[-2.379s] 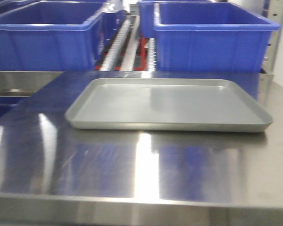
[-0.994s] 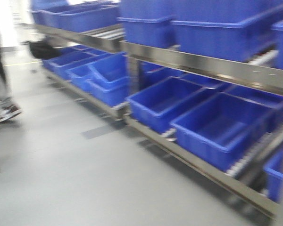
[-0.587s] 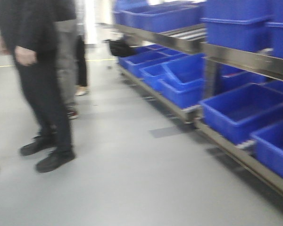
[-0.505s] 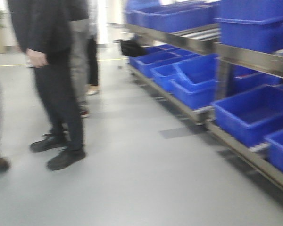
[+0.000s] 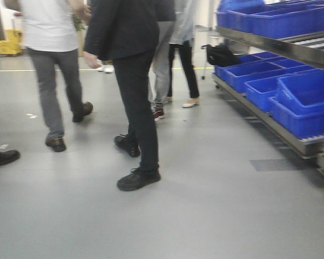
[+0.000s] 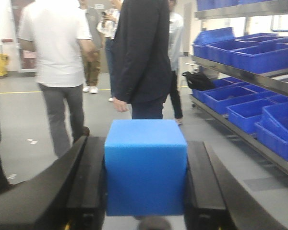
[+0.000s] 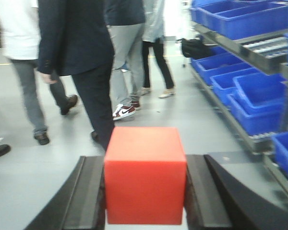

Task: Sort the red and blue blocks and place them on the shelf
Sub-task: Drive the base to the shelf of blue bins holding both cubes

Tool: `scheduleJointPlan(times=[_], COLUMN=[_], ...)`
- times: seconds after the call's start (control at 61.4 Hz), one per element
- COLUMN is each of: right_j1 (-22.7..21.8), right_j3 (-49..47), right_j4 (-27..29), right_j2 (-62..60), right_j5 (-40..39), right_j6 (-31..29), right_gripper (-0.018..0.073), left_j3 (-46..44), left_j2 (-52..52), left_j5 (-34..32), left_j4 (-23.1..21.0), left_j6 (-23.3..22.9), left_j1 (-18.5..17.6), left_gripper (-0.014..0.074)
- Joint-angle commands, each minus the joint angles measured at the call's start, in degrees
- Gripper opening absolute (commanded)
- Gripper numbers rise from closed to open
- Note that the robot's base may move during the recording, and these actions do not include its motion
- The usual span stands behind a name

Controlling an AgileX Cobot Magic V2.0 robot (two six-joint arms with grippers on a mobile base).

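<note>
In the left wrist view my left gripper is shut on the blue block, held between its two black fingers. In the right wrist view my right gripper is shut on the red block, held the same way. Both are carried above the grey floor. The shelf, a steel tiered rack with roller rails, runs along the right side of the front view and shows in the left wrist view and the right wrist view. Neither gripper shows in the front view.
Several people stand on the grey floor ahead: one in dark clothes close in front, one in a white shirt to the left. Blue bins fill the rack's tiers. A black bag lies near the rack's far end.
The front view has swung left, away from the rack and its bins, onto the floor and the people. The dark-clothed person now stands mid-view. Earlier it faced a grey tray on a steel table.
</note>
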Motion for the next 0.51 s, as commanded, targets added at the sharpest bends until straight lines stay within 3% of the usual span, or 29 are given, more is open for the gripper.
scheduleJointPlan(times=[0.0,0.489], right_j1=[-0.3,-0.3], right_j3=[-1.6,-1.6], right_j4=[-0.5,-0.5], right_j2=[0.3,0.3], right_j5=[-5.0,-5.0], right_j6=[-0.6,-0.6], right_gripper=[0.005,0.005], left_j3=[-1.6,-1.6], left_j2=[0.5,0.5], left_j5=[-5.3,-5.3], left_j4=[0.0,0.0], left_j6=[-0.1,-0.1], left_j1=[0.1,0.1], left_gripper=[0.0206,0.0207])
